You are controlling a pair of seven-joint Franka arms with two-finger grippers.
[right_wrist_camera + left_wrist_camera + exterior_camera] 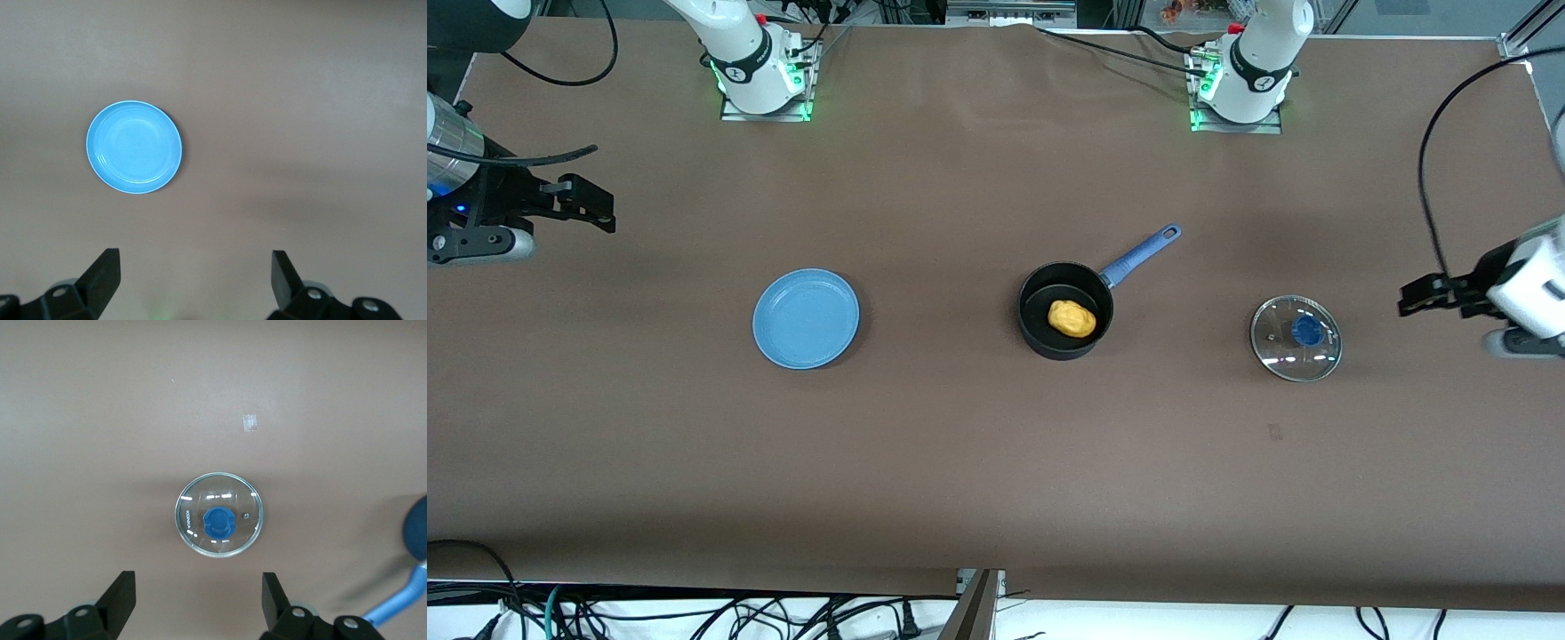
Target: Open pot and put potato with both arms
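Pot (1065, 311): lid off, mid-surface; blue handle (1141, 254) points toward the left arm's base.
Potato (1072, 318): inside pot.
Lid (1296, 338): flat, toward left arm's end.
Surface (960, 462): brown; blue plate (806, 318) toward right arm's end.
Left claw (1427, 296): wide, empty, beside lid.
Right claw (583, 204): wide, empty, well apart from pot.

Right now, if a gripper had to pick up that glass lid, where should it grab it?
Probably by the blue knob, coming straight down. The lid lies flat on the table with the knob facing up at its centre; its rim sits flush, leaving little to pinch.
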